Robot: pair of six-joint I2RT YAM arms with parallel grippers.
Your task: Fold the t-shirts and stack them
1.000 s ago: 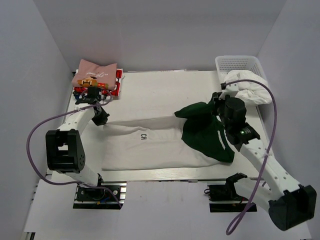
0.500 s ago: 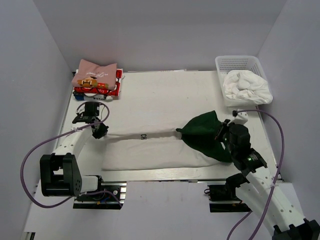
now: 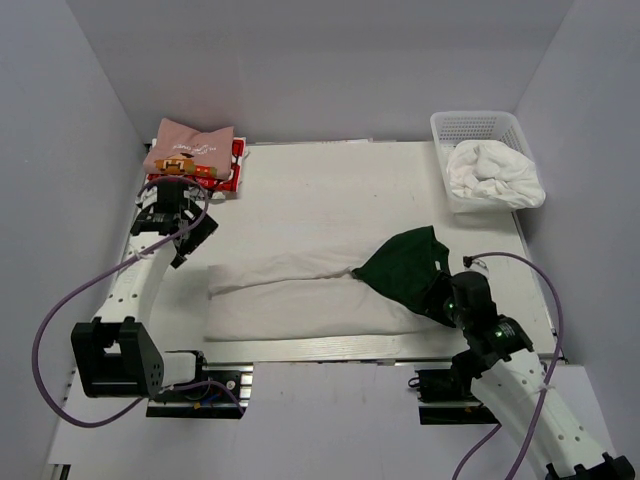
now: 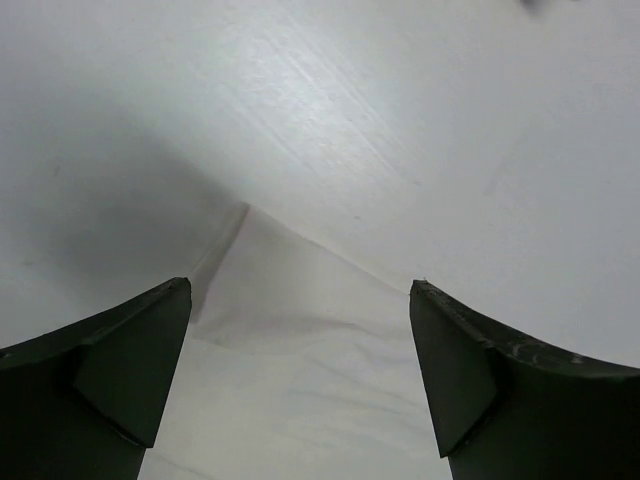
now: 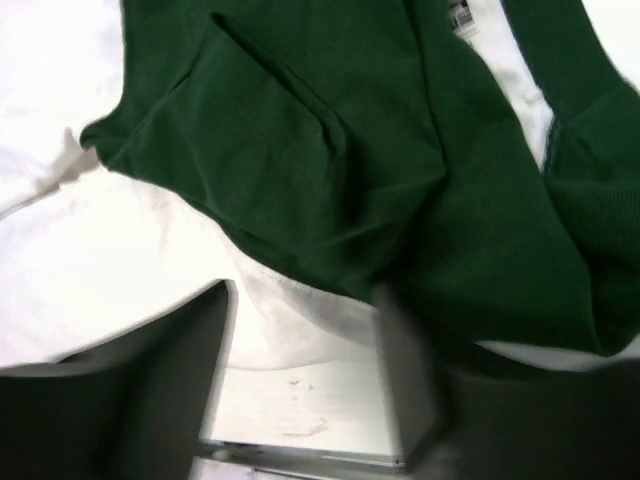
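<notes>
The off-white t-shirt (image 3: 300, 295) lies in a long folded band across the near half of the table, its dark green sleeve (image 3: 405, 268) spread at the right end. My left gripper (image 3: 188, 240) is open just off the band's left end. In the left wrist view a pale shirt corner (image 4: 290, 350) shows between my left gripper's (image 4: 300, 285) spread fingers. My right gripper (image 3: 445, 300) is open at the sleeve's near edge. The right wrist view looks down past my right gripper (image 5: 305, 290) at the green sleeve (image 5: 300, 150) and holds nothing. Folded pink and red shirts (image 3: 190, 152) are stacked at the back left.
A white basket (image 3: 480, 125) at the back right holds bunched white cloth (image 3: 495, 175). The table's metal front rail (image 3: 330, 348) runs just below the shirt. Purple cables loop off both arms. Grey walls close in both sides.
Both grippers opened and let go of the shirt, whose lifted edge dropped onto the band. The left arm rose a little; the right arm pulled back toward the near edge.
</notes>
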